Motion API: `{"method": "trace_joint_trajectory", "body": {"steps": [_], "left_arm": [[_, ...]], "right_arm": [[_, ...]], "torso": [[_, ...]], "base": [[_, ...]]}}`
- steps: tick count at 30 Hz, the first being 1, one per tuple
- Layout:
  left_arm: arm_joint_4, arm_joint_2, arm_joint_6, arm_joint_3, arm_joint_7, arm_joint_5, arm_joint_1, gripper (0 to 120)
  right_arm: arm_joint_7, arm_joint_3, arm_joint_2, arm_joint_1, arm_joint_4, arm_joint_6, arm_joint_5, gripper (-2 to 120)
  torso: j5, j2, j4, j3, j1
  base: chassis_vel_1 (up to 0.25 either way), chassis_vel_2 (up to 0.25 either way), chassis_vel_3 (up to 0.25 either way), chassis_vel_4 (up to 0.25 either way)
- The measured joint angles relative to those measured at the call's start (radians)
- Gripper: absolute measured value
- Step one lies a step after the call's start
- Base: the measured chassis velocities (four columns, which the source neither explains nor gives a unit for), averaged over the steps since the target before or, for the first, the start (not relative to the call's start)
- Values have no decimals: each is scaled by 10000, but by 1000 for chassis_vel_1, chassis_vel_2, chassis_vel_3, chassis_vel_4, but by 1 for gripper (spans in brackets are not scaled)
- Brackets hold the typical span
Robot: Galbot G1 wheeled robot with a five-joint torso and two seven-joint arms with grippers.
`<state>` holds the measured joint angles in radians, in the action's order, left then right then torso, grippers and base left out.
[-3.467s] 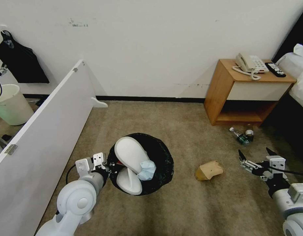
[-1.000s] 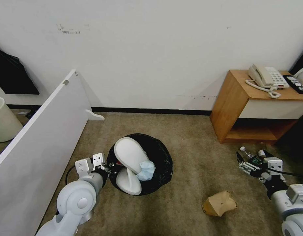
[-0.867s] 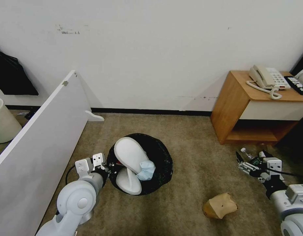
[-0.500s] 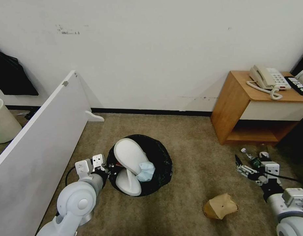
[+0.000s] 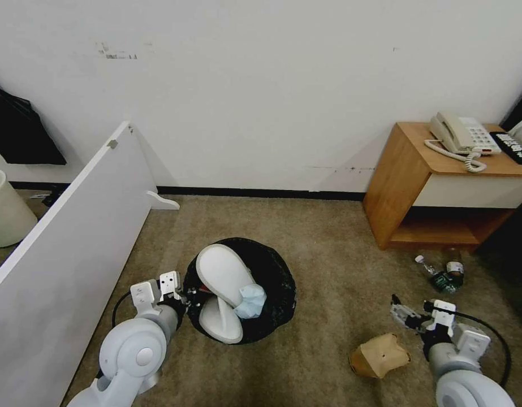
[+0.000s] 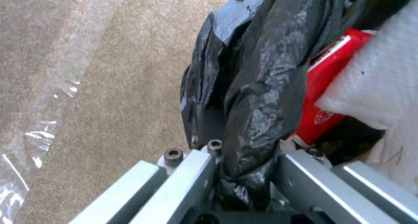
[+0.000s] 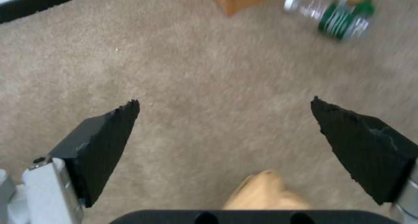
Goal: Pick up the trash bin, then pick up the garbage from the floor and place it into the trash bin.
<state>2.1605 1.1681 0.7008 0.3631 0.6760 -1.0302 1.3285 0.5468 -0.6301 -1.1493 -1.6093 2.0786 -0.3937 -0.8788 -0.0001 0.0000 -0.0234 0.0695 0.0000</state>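
Beige carpet (image 5: 323, 254) runs from the white wall to a wooden nightstand (image 5: 410, 186) at two o'clock. At seven o'clock the left gripper (image 5: 184, 295) is clamped on the bag-lined rim of the trash bin (image 5: 277, 280), which already carries two white slippers (image 5: 221, 274) and a light-blue cloth (image 5: 252, 299). At five o'clock the right gripper (image 5: 414, 317) hovers low, its black fingers (image 7: 109, 132) spread wide, just beyond the crumpled brown cardboard piece (image 5: 379, 355). Two plastic bottles (image 5: 441, 275) lie by the nightstand at three o'clock.

Risk: the pads could close on carpet past the cardboard, or shove it aside. The left grip seems to pinch mostly plastic bag (image 6: 261, 96), which could slip.

The left wrist view reveals a red packet (image 6: 324, 96) tucked beside a slipper, hardly visible from the head. The right wrist view shows the cardboard beneath the palm.
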Motion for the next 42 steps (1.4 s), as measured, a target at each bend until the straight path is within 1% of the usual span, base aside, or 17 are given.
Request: {"method": "trace_joint_trajectory", "body": {"steps": [2, 3, 4, 5, 7, 8, 10, 11, 12, 13, 14, 16, 21, 23, 33, 40, 42], "left_arm": [[-51, 24, -20, -25, -21, 61, -19, 0], [-51, 24, -20, -25, -21, 61, -19, 0], [-56, 27, -24, -31, -28, 69, -22, 0], [-56, 27, -24, -31, -28, 69, -22, 0], [-56, 24, -39, -25, -33, 81, -9, 0], [-56, 24, -39, -25, -33, 81, -9, 0], [-56, 21, -45, 0, -41, 99, 19, 0], [-56, 21, -45, 0, -41, 99, 19, 0], [-61, 31, -49, 18, -42, 111, 29, 0], [-71, 45, -53, 30, -49, 119, 36, 0], [-71, 45, -53, 30, -49, 119, 36, 0], [-132, 94, -63, 58, -73, 148, 50, 0], [-230, 128, -92, 74, -136, 194, 41, 0], [-316, 148, -120, 74, -160, 203, -38, 0], [-448, 128, -151, -22, -178, 197, -265, 0], [-469, 102, -158, -46, -180, 176, -293, 0], [-469, 103, -163, -47, -180, 179, -239, 0]], "right_arm": [[684, 297, 117, 433, -135, -67, -826, 100], [684, 297, 117, 433, -135, -67, -826, 100], [1122, 475, 165, 712, -233, -77, -1279, 100], [1122, 475, 165, 712, -233, -77, -1279, 100], [2323, 863, 179, 1406, -478, -73, -2517, 100], [2323, 863, 179, 1406, -478, -73, -2517, 100], [3188, 1043, 101, 1866, -639, -67, -3631, 100], [3188, 1043, 101, 1866, -639, -67, -3631, 100], [3616, 1089, 1, 2081, -735, -71, -4125, 100], [3848, 1103, -55, 2194, -806, -72, -4332, 100], [3848, 1103, -55, 2194, -806, -72, -4332, 100], [4254, 1050, -171, 2322, -926, -70, -4703, 100], [4551, 799, -265, 2227, -914, 12, -4981, 100], [4609, 516, -409, 2001, -798, 85, -5037, 100], [4493, -247, -779, 1460, -601, 98, -4948, 100], [4508, -321, -806, 1491, -645, 74, -5125, 100], [4643, -314, -907, 1621, -806, 13, -5320, 100]], "torso": [[0, 0, -1, 0, 0], [0, 0, -1, 0, 0], [-1, 0, -1, 0, 1], [-1, 0, -1, 0, 1], [0, 0, 1, 0, 1], [0, 0, 1, 0, 1], [0, 0, 1, 0, 1], [0, 0, 1, 0, 1], [1, 0, 0, 0, 0], [2, 0, 1, 0, 1], [2, 0, 1, 0, 1], [1, 0, 0, 0, 1], [0, 0, -1, 0, 1], [-1, 0, -3, 0, 0], [0, 0, -2, 0, 1], [0, 0, -1, 0, 0], [0, 0, 0, 0, 0]], "base": [[0, 0, 0, 0], [0, 0, 0, 0], [0, 0, 0, 0], [0, 0, 0, 0], [0, 0, 0, 0], [0, 0, 0, 0], [0, 0, 0, 0], [0, 0, 0, 0], [0, 0, 0, 0], [0, 0, 0, 0], [0, 0, 0, 0], [0, 0, 0, 0], [0, 0, 0, 0], [0, 0, 0, 0], [0, 0, 0, 0], [0, 0, 0, 0], [0, 0, 0, 0]]}}
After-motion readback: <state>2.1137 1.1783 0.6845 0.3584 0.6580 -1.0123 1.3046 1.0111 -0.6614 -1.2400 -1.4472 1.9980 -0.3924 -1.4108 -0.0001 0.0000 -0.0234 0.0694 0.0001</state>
